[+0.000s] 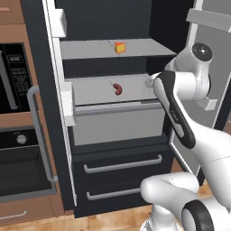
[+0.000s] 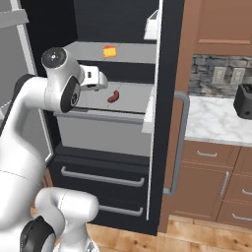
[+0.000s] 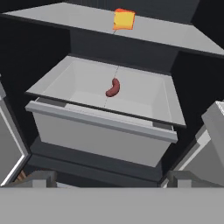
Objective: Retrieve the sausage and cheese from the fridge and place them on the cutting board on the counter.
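The black fridge stands open in front of me. The sausage, a small curved red-brown link, lies in the middle of a grey shelf above a grey drawer. On the higher grey shelf sits the yellow-orange cheese. My gripper hangs in front of the drawer, short of the sausage, open and holding nothing. The cutting board is out of view.
Both fridge doors are swung wide, one at each side of the arm. Two black lower drawers with grey handles sit under the grey drawer. Wall ovens stand left; a marble side counter with a dark appliance lies right.
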